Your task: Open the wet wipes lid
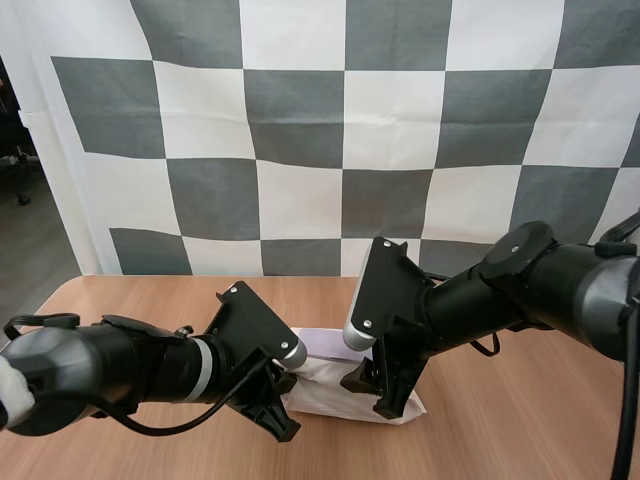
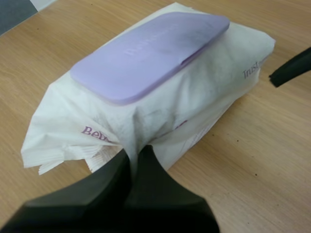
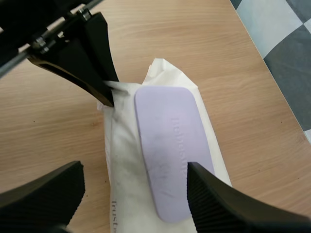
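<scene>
White soft-film wet wipes pack (image 1: 322,393) w/ purple lettering is lying flat on the light wooden table (image 1: 520,425). Its lilac rounded-rectangle plastic flip lid (image 2: 150,53) is facing up and sitting flush w/ the pack, so not opened yet.

L gripper (image 2: 135,154) is pinching a fold of film at the pack's side, near one end, w/ fingers nearly together on it. Prob. it's anchoring the pack so it isn't lifting when the lid gets pulled.

R gripper (image 3: 135,170) is hanging over the pack's opposite end, fingers spread wide, gripping nothing, one finger either side of the lid's end. Looks like it's lining up on the lid's lip.

Judged step: pre-grasp, lid work not begun. Risk: thin film slipping out of the L pinch, or the pack coming up w/ the lid.
</scene>
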Controlling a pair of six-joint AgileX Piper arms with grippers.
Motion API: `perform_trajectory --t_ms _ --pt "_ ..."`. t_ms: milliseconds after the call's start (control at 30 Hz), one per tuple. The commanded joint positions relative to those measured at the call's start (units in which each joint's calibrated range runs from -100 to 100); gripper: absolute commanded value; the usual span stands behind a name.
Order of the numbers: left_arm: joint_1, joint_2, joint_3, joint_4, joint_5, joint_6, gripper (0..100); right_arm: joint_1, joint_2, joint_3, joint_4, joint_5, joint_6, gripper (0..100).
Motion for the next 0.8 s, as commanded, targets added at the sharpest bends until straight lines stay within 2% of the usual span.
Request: perform_trajectory --t_ms 0,133,333,433,467,633,767 --pt "-0.04 0.05 -0.31 0.76 1.04 -1.41 0 0.05 0.79 0.05 -0.04 -1.24 0.00 100" --pt "-0.04 0.05 -0.63 1.65 3.91 -2.05 0 1.66 0.79 0.05 0.10 -2.19 0.00 100" --pt "-0.04 0.05 -0.63 1.91 4.11 -2.05 0 6.66 0.79 0.05 -0.64 -10.34 0.00 100" --pt "-0.04 0.05 -0.63 2.03 4.11 -2.05 0 8.88 0.79 0.05 -3.48 -15.76 0.00 100" --pt "-0.04 0.05 -0.63 2.27 4.11 -2.05 0 9.94 0.79 0.05 -6.61 -19.81 0.00 100" --pt "-0.04 0.05 -0.63 2.27 4.11 -2.05 0 10.31 0.79 0.05 -13.73 -21.84 2.65 100" --pt "-0.04 0.05 -0.63 2.27 4.11 -2.05 0 10.31 0.79 0.05 -15.64 -22.54 3.46 100"
